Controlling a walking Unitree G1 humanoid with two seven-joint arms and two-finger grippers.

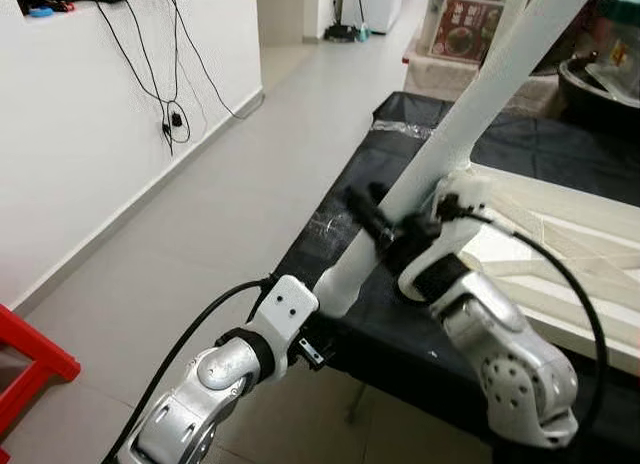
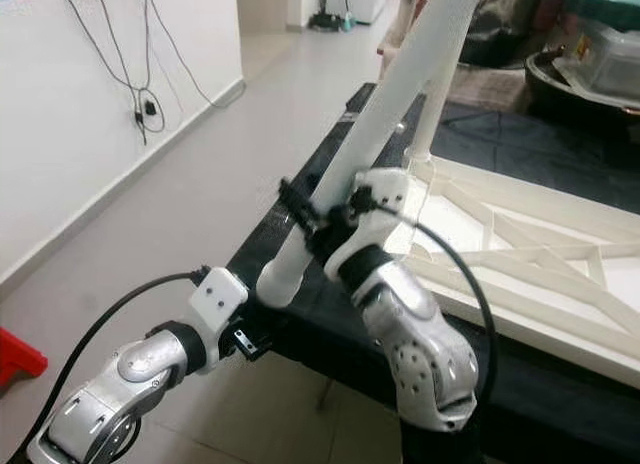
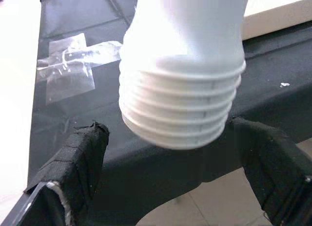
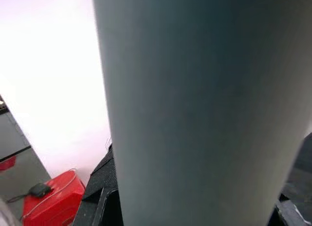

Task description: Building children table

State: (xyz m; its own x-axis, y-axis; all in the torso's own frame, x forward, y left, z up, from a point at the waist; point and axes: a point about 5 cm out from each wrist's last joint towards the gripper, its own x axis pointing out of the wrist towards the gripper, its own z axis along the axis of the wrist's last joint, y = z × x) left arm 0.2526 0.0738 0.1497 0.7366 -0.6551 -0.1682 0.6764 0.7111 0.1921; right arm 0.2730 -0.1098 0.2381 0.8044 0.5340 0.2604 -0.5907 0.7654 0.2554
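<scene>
Right tool (image 1: 385, 232) clamped around a long white table leg (image 1: 470, 114), gripping partway up while the leg slants up and away. Left tool (image 3: 180, 177) below the leg's lower end, black fingers (image 3: 80, 158) spread apart on either side of the threaded tip (image 3: 180, 114), not touching it. Just beyond the right tool, white tabletop (image 2: 520, 254) lying underside up on a black-covered table (image 1: 400, 344). Clear tape patch (image 3: 73, 65) on the black cover near the left tool.

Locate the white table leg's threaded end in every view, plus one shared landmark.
Left eye: threaded end, lower centre.
Right eye: lower left of centre.
Left wrist: centre, between open jaws.
Right wrist: smooth shaft alone; threads not seen.
Landmark: black table.
</scene>
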